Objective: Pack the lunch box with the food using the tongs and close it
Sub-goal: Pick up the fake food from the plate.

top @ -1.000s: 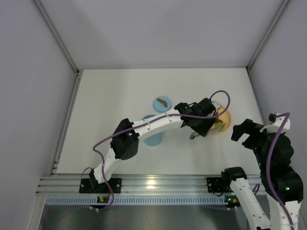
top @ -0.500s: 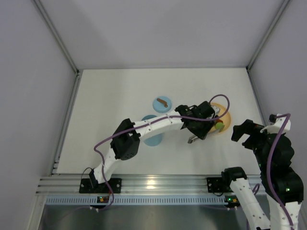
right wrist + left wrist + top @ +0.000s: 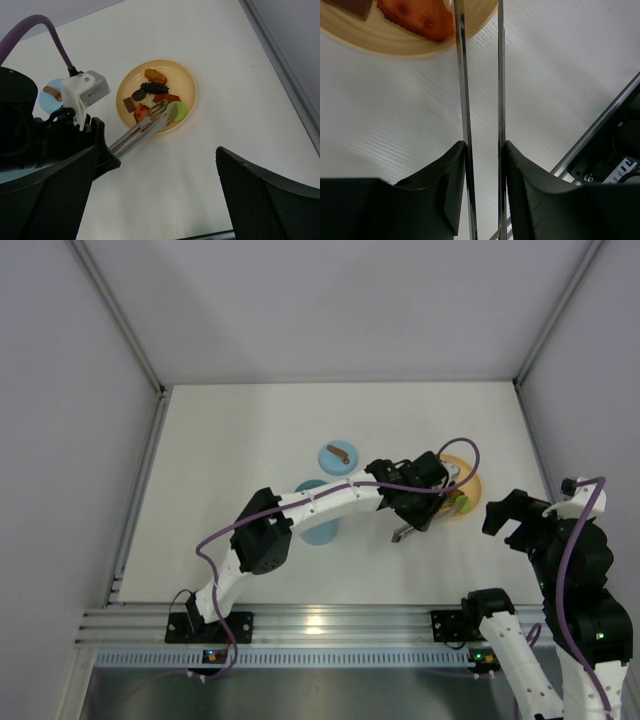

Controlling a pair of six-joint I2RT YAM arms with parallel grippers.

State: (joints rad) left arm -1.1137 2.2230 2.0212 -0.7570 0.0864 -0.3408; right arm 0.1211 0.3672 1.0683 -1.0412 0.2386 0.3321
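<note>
Lunch-packing under way: the left gripper (image 3: 482,190) clamps the tongs (image 3: 462,85), one black finger pressed to the outside of each thin arm, the two arms drawn close and nearly parallel. In the top view the left arm (image 3: 320,502) stretches across the table (image 3: 220,460) toward 2 o'clock, and the tongs reach onto the yellow plate (image 3: 473,483) from its 8 o'clock side. In the right wrist view the tips lie at the round green piece (image 3: 177,111) near the plate's 4 o'clock rim; whether they pinch it cannot be told. The rest of the food (image 3: 152,89), dark brown, orange and red bits, lies on the plate toward 10 o'clock of the green piece. The blue tub (image 3: 322,531) stands well apart at 9 o'clock of the plate, partly hidden beneath the arm. Its lid (image 3: 338,454), brown handle up, lies flat on the table just beside the tub at 12 o'clock. The right gripper (image 3: 510,523) hangs at 4 o'clock of the plate, jaws spread wide, holding nothing.
</note>
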